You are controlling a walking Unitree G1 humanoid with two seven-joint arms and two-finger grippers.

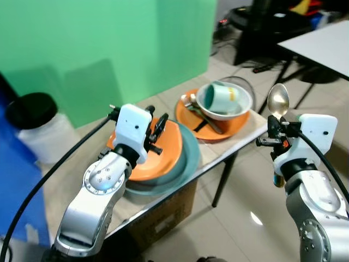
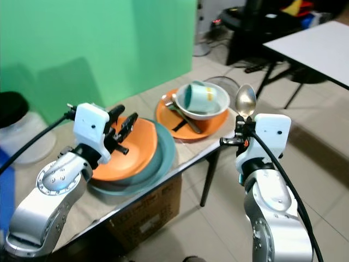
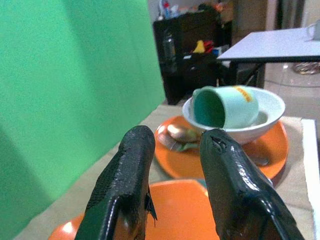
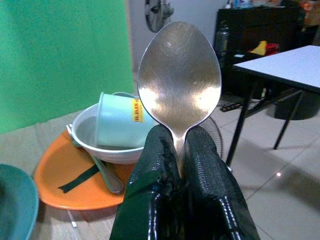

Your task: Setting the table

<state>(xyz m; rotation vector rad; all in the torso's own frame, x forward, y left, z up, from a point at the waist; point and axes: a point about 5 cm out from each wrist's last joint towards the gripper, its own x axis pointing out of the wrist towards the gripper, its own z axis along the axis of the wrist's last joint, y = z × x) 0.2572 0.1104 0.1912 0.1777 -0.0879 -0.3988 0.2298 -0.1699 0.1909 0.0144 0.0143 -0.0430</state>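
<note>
My right gripper (image 1: 276, 130) is shut on a silver spoon (image 1: 278, 100) that stands upright, bowl up, off the table's right end above the floor. My left gripper (image 1: 157, 130) hovers open over an orange plate (image 1: 163, 155) stacked on a teal plate (image 1: 191, 158). Farther along the table a second orange plate (image 1: 232, 124) carries a white bowl (image 1: 240, 109) with a mint green cup (image 1: 224, 96) lying on its side inside. A spoon and other cutlery (image 1: 202, 114) rest on that plate beside the bowl.
The small table (image 1: 240, 147) has thin dark legs and a cardboard box (image 1: 163, 218) beneath it. A green screen (image 1: 109, 49) stands behind. A white tub with a black lid (image 1: 38, 123) sits at the left. A white table (image 1: 322, 43) and dark furniture stand at the back right.
</note>
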